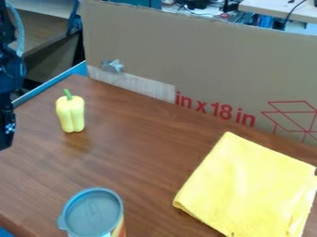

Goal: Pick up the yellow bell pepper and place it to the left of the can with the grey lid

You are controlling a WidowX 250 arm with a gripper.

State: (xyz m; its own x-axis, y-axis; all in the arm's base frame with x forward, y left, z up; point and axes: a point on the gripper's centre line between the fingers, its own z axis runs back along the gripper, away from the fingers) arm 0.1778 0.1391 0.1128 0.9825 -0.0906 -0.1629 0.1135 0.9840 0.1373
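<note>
Gripper (6,134) at the left edge, whether clenched or released impossible to tell, hangs nearest the yellow pepper (71,114), upright on the brown table (142,148) beyond the lidded can (94,214) and yellow cloth (248,190).

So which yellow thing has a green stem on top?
The pepper, standing upright toward the left of the picture. The yellow cloth lies flat and has no stem.
</note>
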